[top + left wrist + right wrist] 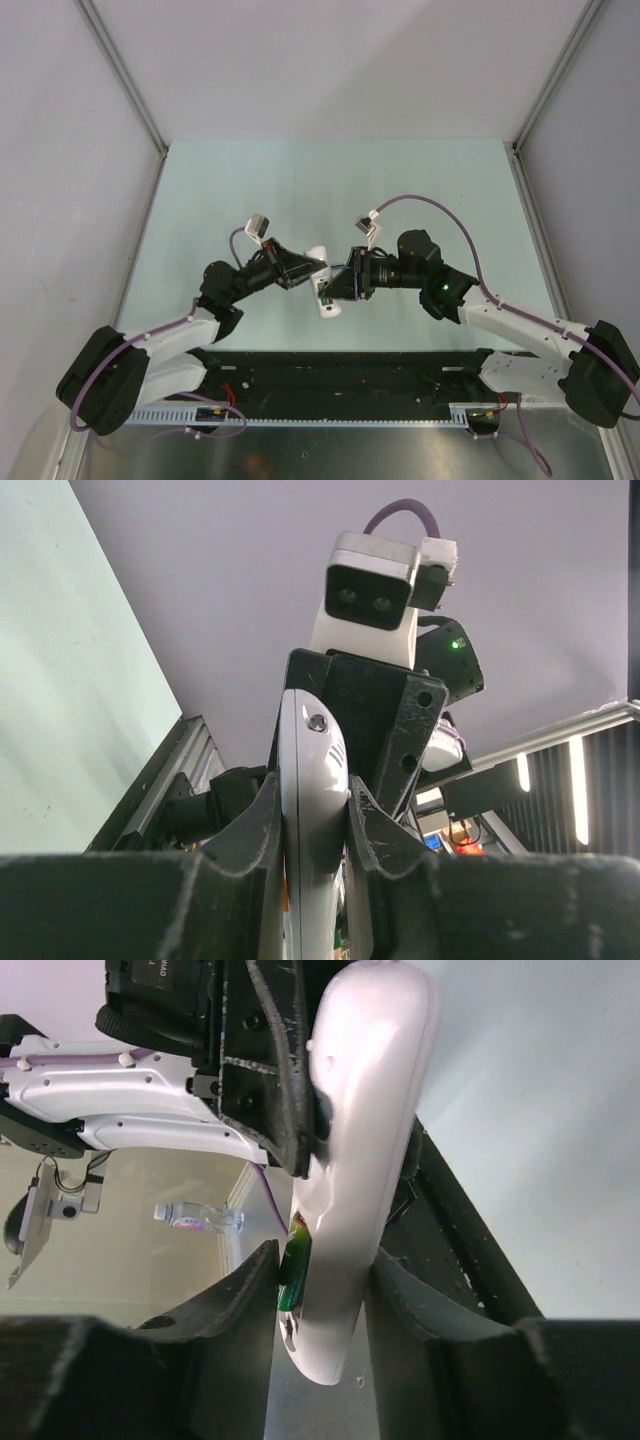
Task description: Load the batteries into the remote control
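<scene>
Halfway at best, I'd say. The remote (370,1140) is up off the counter (300,190), held in the air between my two arms above its near middle. My left claw (312,795) is clamped shut on the remote's body, with both fingers hard against its sides.

From the right wrist I can see the green battery (296,1260) sitting at the back recess, right up against the white shell. It looks partly in rather than fully seated, though the angle won't let me confirm that. The other battery I can't spot anywhere, neither in the recess nor on the counter. So as I read it, one cell is going in, one is unaccounted for, and if there's a cover, it has yet to go on.

My right claw (325,1260) straddles the remote. One finger (245,1290) sits against the green battery and the other (410,1300) is close on the far face of the shell. It looks like a squeeze to press the cell home, but I can't tell whether the fingers have fully bitten down.

As for pose, both arms reach in from their corners, elbows bent low and forearms angled inward. The wrists point almost straight at each other, so the claws meet nose to nose. The left wrist tips upward, with its camera looking past the remote at the right arm's camera and the wall beyond.
</scene>
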Tool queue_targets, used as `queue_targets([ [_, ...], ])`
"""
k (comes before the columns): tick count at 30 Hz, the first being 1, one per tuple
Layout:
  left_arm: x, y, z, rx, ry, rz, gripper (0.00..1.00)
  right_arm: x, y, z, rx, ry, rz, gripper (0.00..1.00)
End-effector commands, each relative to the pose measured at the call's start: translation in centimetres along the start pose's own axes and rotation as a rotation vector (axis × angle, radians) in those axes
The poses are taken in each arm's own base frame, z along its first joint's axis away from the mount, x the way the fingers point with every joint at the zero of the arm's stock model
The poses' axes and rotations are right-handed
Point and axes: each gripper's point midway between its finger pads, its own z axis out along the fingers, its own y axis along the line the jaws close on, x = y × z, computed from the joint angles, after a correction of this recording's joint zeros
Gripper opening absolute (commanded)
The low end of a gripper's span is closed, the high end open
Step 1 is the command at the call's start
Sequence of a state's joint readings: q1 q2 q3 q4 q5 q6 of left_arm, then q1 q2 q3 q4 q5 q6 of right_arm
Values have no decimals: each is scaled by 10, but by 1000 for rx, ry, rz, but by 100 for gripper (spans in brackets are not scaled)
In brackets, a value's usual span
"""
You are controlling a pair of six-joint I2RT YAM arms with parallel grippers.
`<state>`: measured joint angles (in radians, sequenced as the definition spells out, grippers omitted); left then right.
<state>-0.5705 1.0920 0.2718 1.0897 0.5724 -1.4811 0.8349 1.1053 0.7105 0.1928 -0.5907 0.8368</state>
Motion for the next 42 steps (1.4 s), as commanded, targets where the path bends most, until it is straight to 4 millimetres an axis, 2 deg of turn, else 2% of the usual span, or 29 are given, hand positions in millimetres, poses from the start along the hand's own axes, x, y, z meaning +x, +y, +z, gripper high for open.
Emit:
queue_targets([
  [1, -8, -35, 5, 102, -7, 72, 0, 3, 2, 6, -27, 12, -1, 35],
  [3, -7, -35, 4, 102, -7, 72, 0, 5, 2, 7, -33, 18, 3, 25],
  [7, -8, -38, 4, 110, -11, 76, 0, 5, 1, 8, -32, 19, 5, 11],
  [8, -8, -39, 3, 113, -13, 76, 0, 4, 1, 8, -29, 17, 8, 4],
  [11, -7, -39, 3, 113, -10, 78, 0, 6, 0, 9, -26, 23, 5, 0],
  [12, -8, -38, 4, 112, -12, 81, 0, 6, 0, 9, -28, 24, 6, 7],
  [13, -7, -35, 3, 104, -11, 81, 0, 6, 0, 9, -27, 23, 10, 23],
  [14, -7, -33, 3, 99, -11, 80, 0, 5, 0, 9, -27, 17, 17, 45],
  [16, -6, -26, 3, 83, -11, 81, 0, 1, 4, 8, -35, 3, 18, 58],
  [17, -6, -24, 2, 80, -10, 83, 0, 0, 7, 7, -42, -3, 23, 69],
  [19, -6, -20, 2, 70, -14, 99, 0, -8, 10, 4, -48, -30, 17, 79],
  [20, -6, -18, 2, 67, -17, 101, 0, -11, 13, 3, -50, -39, 14, 88],
  [24, -5, -13, 1, 54, -17, 104, 0, -28, 13, -8, -20, -92, -8, 94],
  [27, -6, -14, -1, 57, -21, 124, 0, -39, 5, -27, 49, -151, -12, 94],
  [28, -5, -13, -1, 56, -20, 133, 0, -51, 3, -40, 69, -201, -41, 94],
  [30, -5, -14, -4, 53, -15, 151, 0, -60, -12, -54, 159, -259, -43, 94],
  [32, -5, -4, -8, 19, -19, 160, 0, -72, -36, -71, 282, -329, -69, 92],
  [33, -3, -5, -13, 18, -23, 176, 0, -69, -49, -74, 343, -316, -55, 91],
  [34, -3, -2, -15, 3, -26, 202, 0, -72, -67, -77, 428, -323, -79, 86],
  [36, -3, 17, -22, -88, -35, 196, 0, -61, -99, -72, 535, -253, -65, 79],
  [37, -4, 9, -27, -79, -50, 251, 0, -64, -110, -72, 590, -254, -74, 74],
  [38, -3, 26, -33, -159, -50, 229, 0, -57, -124, -65, 633, -210, -91, 71],
  [39, -3, 27, -36, -185, -55, 245, 0, -56, -131, -62, 658, -196, -110, 70],
  [40, -7, 19, -41, -180, -84, 311, 0, -60, -137, -60, 690, -200, -129, 67],
  [41, -7, 29, -47, -240, -82, 301, 0, -58, -141, -54, 699, -170, -164, 64],
  [42, -9, 23, -49, -240, -93, 324, 0, -54, -156, -47, 728, -133, -165, 63],
])
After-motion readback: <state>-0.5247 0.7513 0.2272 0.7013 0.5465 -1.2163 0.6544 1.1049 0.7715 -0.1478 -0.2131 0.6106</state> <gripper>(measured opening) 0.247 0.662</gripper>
